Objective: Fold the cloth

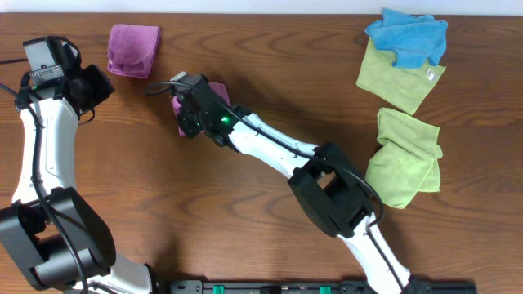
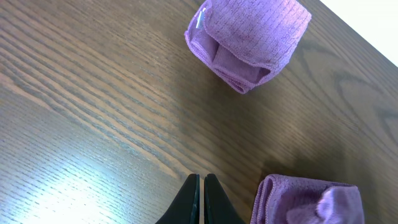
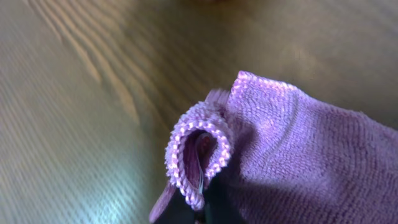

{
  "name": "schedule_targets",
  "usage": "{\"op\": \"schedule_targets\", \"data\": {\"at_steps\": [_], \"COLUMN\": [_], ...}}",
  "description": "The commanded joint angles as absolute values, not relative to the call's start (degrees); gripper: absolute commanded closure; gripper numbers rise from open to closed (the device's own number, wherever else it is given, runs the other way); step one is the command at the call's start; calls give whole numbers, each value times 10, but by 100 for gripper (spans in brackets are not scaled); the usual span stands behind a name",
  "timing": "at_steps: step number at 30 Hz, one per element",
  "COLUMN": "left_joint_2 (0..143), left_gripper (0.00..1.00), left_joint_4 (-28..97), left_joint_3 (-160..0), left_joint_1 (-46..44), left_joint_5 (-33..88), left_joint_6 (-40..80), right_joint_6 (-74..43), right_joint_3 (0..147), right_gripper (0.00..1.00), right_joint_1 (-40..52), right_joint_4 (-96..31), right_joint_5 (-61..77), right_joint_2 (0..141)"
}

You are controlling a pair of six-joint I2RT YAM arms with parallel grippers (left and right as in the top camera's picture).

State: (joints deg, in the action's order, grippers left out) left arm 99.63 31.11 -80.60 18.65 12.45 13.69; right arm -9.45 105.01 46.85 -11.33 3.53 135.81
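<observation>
The purple cloth [image 1: 219, 91] lies bunched in a small heap left of the table's middle, mostly under my right gripper [image 1: 186, 113]. In the right wrist view a looped hem of the cloth [image 3: 298, 155] is pinched between the dark fingers [image 3: 202, 211]. My left gripper [image 1: 91, 86] is shut and empty, raised at the far left. In the left wrist view its fingers [image 2: 202, 186] are pressed together above bare wood, with the cloth [image 2: 305, 202] at the lower right.
A second purple cloth, a small folded pad [image 1: 133, 51] with a white tag, lies at the back left; it also shows in the left wrist view [image 2: 249, 40]. Two yellow-green cloths [image 1: 400, 77] [image 1: 404, 159] and a blue cloth [image 1: 409, 37] lie at the right.
</observation>
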Motion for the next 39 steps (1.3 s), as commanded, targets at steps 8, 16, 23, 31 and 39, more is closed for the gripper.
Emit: {"op": "schedule_targets", "data": {"at_steps": [8,16,23,31,39], "left_joint_2": [991,991,991,1000,1044], "left_gripper": [94,94,73,41,9], "left_joint_4": [313,316,332,329,323], "left_joint_3": [-813,-813,-802,-761,-729], "left_joint_1": [188,188,188,187,156], "left_joint_5": [120,116,123,245,389], "left_joint_6": [137,136,128,122,90], "right_joint_6": [-118,-104,-92,-80,-66], "right_joint_3": [1058,1071,1072,1072,1071], "right_gripper": [1,1,1,1,1], "right_joint_1": [461,445,396,328,278], "right_joint_4": [-101,-100,-190,-361,-510], "right_joint_5": [30,38,-61,-86,-85], "right_joint_2": [1356,1305,1223,1116,1033]}}
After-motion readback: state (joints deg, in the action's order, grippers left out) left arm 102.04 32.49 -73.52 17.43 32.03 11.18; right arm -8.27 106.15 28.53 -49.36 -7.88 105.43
